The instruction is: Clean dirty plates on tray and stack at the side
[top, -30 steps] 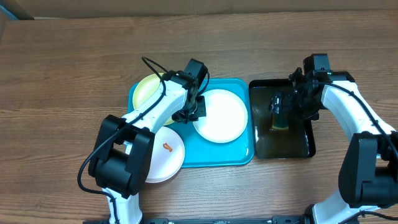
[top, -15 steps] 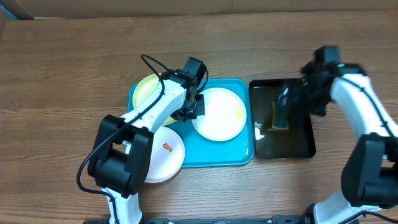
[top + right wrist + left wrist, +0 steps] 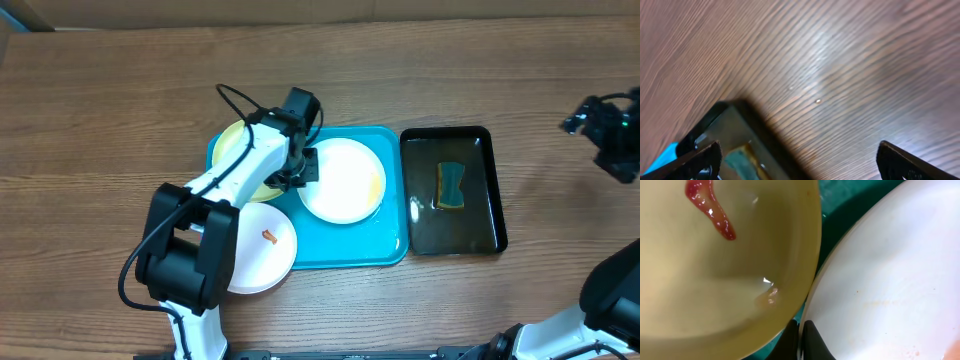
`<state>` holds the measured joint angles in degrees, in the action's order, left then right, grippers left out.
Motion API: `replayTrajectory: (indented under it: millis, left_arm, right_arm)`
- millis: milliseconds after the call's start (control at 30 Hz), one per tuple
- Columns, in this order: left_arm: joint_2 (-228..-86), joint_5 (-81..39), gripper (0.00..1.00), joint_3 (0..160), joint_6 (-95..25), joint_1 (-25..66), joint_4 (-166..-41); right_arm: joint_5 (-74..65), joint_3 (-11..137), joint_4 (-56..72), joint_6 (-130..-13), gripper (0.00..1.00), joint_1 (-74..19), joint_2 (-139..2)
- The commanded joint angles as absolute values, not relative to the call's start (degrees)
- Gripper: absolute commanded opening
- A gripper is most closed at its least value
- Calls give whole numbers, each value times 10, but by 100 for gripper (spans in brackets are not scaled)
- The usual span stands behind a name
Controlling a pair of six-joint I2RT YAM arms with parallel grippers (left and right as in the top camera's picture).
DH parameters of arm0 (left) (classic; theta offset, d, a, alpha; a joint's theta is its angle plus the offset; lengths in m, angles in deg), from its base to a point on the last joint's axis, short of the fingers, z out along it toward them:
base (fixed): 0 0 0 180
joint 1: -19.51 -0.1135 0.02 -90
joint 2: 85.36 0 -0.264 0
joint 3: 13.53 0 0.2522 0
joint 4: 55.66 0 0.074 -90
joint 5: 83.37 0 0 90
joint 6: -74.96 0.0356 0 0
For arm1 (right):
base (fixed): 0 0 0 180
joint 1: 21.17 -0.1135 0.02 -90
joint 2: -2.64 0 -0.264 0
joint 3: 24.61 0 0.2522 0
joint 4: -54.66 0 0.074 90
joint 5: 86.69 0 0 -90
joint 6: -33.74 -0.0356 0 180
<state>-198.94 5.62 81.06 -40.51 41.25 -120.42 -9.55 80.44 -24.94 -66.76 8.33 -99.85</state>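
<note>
Three plates (image 3: 342,180), one turquoise tray (image 3: 350,250), one black tray (image 3: 455,230), one sponge (image 3: 452,186).

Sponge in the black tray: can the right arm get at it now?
Probably yes. The sponge lies uncovered in the black tray, and the right gripper hangs open beside it with nothing between.

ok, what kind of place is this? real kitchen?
Probably a lab bench staged for dishwashing, not a kitchen: wood table, blue tray of smeared plates, black tray holding a sponge. No sink visible.
</note>
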Motion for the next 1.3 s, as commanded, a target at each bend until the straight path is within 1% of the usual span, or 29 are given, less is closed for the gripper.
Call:
replayTrajectory:
  millis: [0, 500, 700, 933, 1000, 1267]
  left_arm:
    - [-1976, 72, 4, 832, -394, 398, -1204]
    - [-1929, 66, 4, 923, -357, 394, -1204]
    - [-1929, 7, 4, 977, -347, 395, -1208]
    - [-1929, 1, 4, 1003, -348, 435, -1175]
    - [-1929, 28, 4, 1003, -349, 458, -1169]
    - [-1929, 223, 4, 1003, -343, 584, -1167]
  right_arm:
    - [-96, 811, -247, -670, 100, 104, -992]
    - [-96, 811, -247, -670, 100, 116, -992]
    - [-96, 811, -247, -670, 100, 116, -992]
    - [-96, 811, -247, -670, 100, 116, -992]
    - [-96, 811, -247, -670, 100, 116, -992]
    - [-96, 811, -247, -670, 100, 116, -992]
